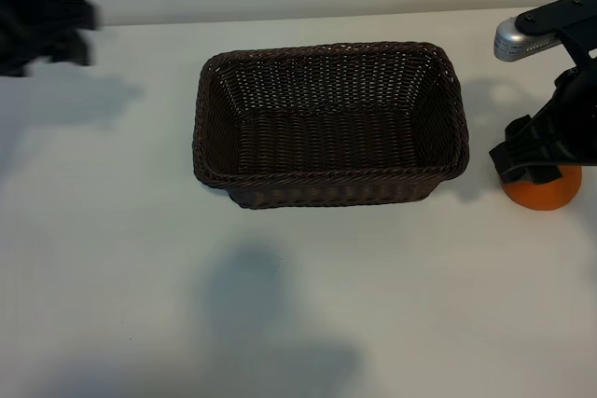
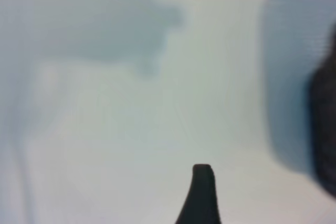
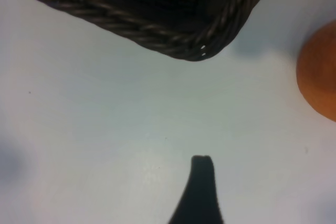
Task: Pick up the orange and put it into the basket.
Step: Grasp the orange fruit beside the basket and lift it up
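Bare white table [image 1: 280,323] fronts an empty dark wicker basket [image 1: 328,188], no readable writing anywhere. Just right of it, the right gripper [image 1: 536,160] hangs wide-jawed over the orange [image 1: 543,193] on the table. At far left the left gripper [image 1: 47,34] is blurred, its spread unclear.

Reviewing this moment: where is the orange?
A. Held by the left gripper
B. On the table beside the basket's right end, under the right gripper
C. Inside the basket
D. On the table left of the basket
B: the orange sits on the table just right of the empty basket, partly hidden by the right gripper.
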Controlling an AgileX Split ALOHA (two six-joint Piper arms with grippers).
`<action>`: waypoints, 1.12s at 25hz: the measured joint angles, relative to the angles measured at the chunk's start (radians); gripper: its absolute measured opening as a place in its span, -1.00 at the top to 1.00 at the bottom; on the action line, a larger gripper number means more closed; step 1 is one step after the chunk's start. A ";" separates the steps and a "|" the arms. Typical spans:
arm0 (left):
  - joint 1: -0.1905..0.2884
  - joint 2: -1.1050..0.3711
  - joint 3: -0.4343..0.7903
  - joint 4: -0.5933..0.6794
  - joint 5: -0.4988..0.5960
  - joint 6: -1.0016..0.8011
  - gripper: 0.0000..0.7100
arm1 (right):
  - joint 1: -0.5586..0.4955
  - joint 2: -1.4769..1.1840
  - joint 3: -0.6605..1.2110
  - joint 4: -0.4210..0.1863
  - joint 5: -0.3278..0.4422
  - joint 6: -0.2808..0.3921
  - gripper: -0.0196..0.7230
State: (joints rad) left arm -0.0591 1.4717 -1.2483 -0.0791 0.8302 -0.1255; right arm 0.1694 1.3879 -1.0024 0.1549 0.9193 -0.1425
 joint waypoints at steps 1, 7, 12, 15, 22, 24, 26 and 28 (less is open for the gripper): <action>0.033 -0.014 0.000 0.000 0.020 0.025 -0.75 | 0.000 0.000 0.000 0.000 0.000 0.000 -0.65; 0.236 -0.100 0.000 -0.005 0.087 0.126 -0.71 | 0.000 0.000 0.000 0.000 0.000 0.000 -0.65; 0.272 -0.151 0.000 -0.081 0.119 0.192 -0.68 | 0.000 0.000 0.000 0.001 -0.001 0.000 -0.65; 0.272 -0.218 0.000 -0.128 0.149 0.239 -0.68 | 0.000 0.000 0.000 0.001 -0.001 0.000 -0.65; 0.251 -0.502 0.000 -0.141 0.160 0.275 -0.68 | 0.000 0.000 0.000 0.002 -0.001 0.000 -0.65; 0.242 -0.603 0.002 -0.147 0.161 0.283 -0.68 | 0.000 0.000 0.000 0.002 -0.001 0.000 -0.65; 0.240 -0.688 0.024 -0.148 0.158 0.294 -0.68 | 0.000 0.000 0.000 0.002 -0.001 0.000 -0.65; 0.238 -0.767 0.077 -0.150 0.158 0.298 -0.68 | 0.000 0.000 0.000 0.003 -0.002 0.000 -0.65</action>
State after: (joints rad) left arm 0.1786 0.7049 -1.1716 -0.2290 0.9878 0.1725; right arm 0.1694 1.3879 -1.0024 0.1578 0.9172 -0.1425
